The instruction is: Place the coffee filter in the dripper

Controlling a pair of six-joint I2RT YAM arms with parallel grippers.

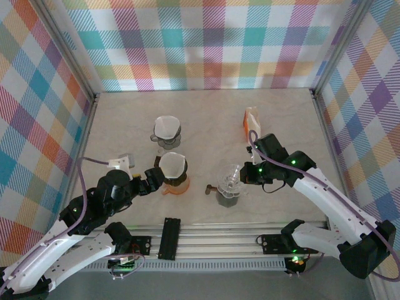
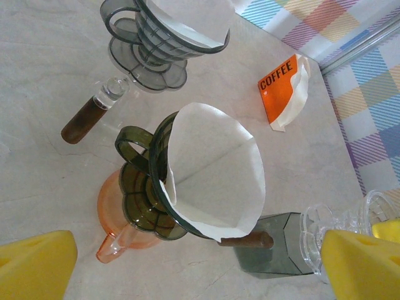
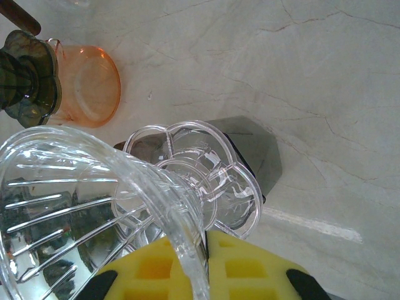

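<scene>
The table [image 1: 281,103] is closed in by checked walls [image 1: 37,112] on the left, back and right, and a rail [image 1: 206,240] is set along its near edge. Bare marble is seen in a wide strip along the back wall, down the left side, and in the right front corner beyond the right arm. The things are gathered in the middle. A back dripper [image 2: 147,56] with a back filter [image 2: 187,19] in it is stood furthest away. A dark dripper [image 2: 140,194] is set on an orange carafe [image 2: 112,215] just in front of it. A grey server [image 2: 281,250] is placed to the right, apart from the carafe. A coffee pack [image 1: 251,123] is stood nearer the right wall, well apart from the drippers.

The filter [image 2: 215,172] is seated in the dark dripper, opened into a cone, with its upper edge raised above the rim.

The left gripper [image 1: 152,180] is held wide open just left of the carafe. In the left wrist view its yellow fingers [image 2: 34,265] are seen on either side of the dark dripper, and nothing is gripped by them. The right gripper [image 1: 245,176] is closed on a clear dripper [image 3: 187,181], whose rim wall is pinched between the yellow pads [image 3: 244,275]. The clear dripper is held tipped, with its scalloped base over the server; whether the two are touching cannot be told
</scene>
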